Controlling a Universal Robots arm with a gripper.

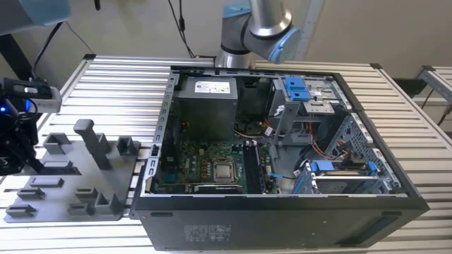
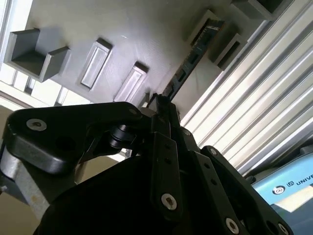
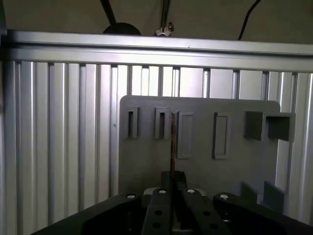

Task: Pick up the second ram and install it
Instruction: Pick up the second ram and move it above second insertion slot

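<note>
My gripper (image 2: 162,105) is shut on the second ram (image 2: 193,56), a thin dark board with black chips that I see edge-on running out from the fingertips. In the first wrist view the ram (image 3: 172,142) is a narrow line between the black fingers (image 3: 160,205), lying over the grey fixture tray (image 3: 230,166). In the exterior view the gripper (image 1: 14,151) hangs over the left end of the tray (image 1: 63,190), at the exterior view's left. I cannot tell whether the ram's far end still touches the tray's slots.
The open computer case (image 1: 282,211) lies on the slatted metal table (image 1: 120,90), at the exterior view's right of the tray, its motherboard (image 1: 211,169) and CPU socket exposed. Upright posts (image 1: 88,140) stand on the tray. The arm's base (image 1: 251,32) rises behind the case.
</note>
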